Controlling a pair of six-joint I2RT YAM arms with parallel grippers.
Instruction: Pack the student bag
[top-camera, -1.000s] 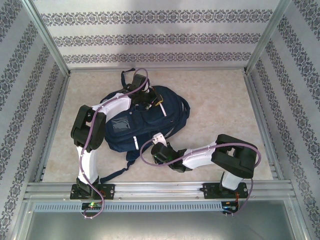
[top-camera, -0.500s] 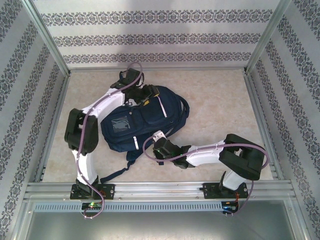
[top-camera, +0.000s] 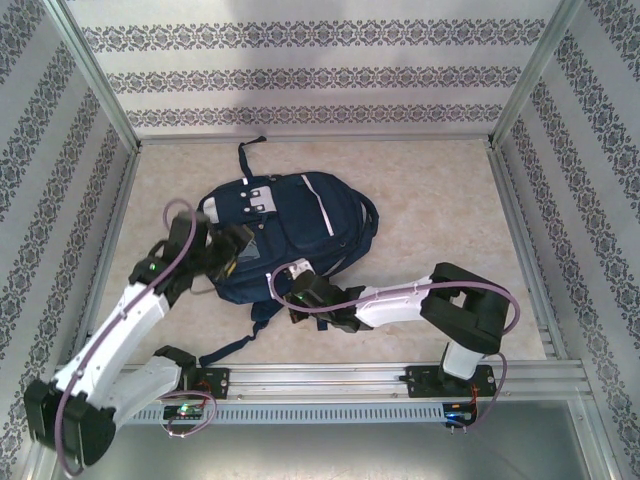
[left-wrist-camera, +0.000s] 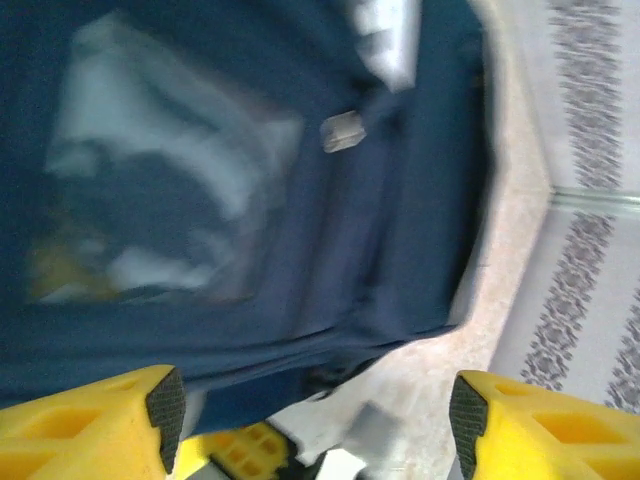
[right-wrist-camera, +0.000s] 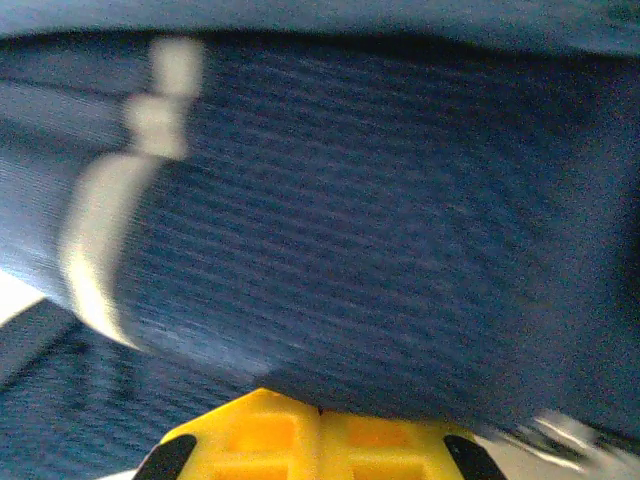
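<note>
The student bag (top-camera: 300, 220), navy with white stripes and grey patches, lies flat in the middle of the table. My left gripper (top-camera: 222, 252) hovers at its near-left side, fingers spread wide with nothing between them. In the left wrist view the bag (left-wrist-camera: 250, 200) takes up the upper part, and my left gripper (left-wrist-camera: 315, 410) stands open over its edge and the table. My right gripper (top-camera: 300, 296) sits at the bag's near edge. In the right wrist view the right gripper (right-wrist-camera: 320, 420) is shut, its yellow tips touching and pressed against the bag's fabric (right-wrist-camera: 380, 200).
A dark strap (top-camera: 232, 345) trails from the bag toward the near rail (top-camera: 320, 378). Patterned walls and metal posts close off the left, right and far sides. Bare table (top-camera: 440, 210) lies to the right of the bag.
My left arm has swung back from the bag's top to its near-left side, and its gripper has opened. The bag's top now shows. The right gripper has stayed shut.
</note>
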